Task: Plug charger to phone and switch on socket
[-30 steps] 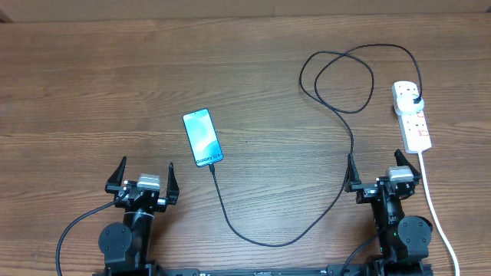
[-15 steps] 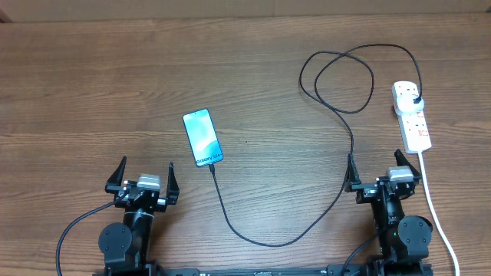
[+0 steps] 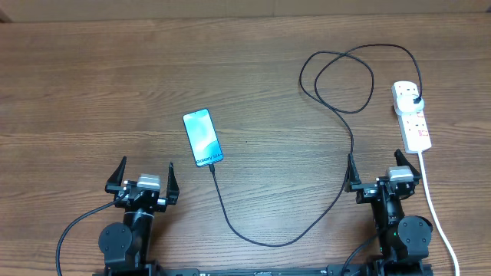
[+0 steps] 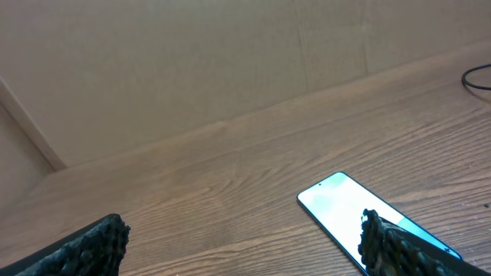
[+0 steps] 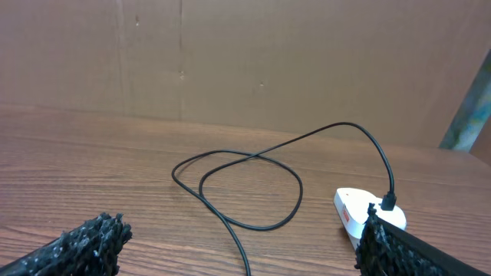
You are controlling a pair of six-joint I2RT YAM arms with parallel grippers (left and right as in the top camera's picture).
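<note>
The phone (image 3: 203, 138) lies face up on the wooden table, its blue-teal screen lit; it also shows in the left wrist view (image 4: 345, 211). The black charger cable (image 3: 268, 241) runs from the phone's near end, curves right, loops at the back (image 3: 337, 77) and ends in a black plug seated in the white socket strip (image 3: 412, 119). The right wrist view shows the loop (image 5: 245, 184) and the strip (image 5: 357, 211). My left gripper (image 3: 143, 180) is open and empty, near the phone's front left. My right gripper (image 3: 381, 172) is open and empty, just in front of the strip.
The strip's thick white cord (image 3: 433, 207) runs toward the front edge, right of my right arm. A brown cardboard wall (image 5: 245, 54) stands along the table's far edge.
</note>
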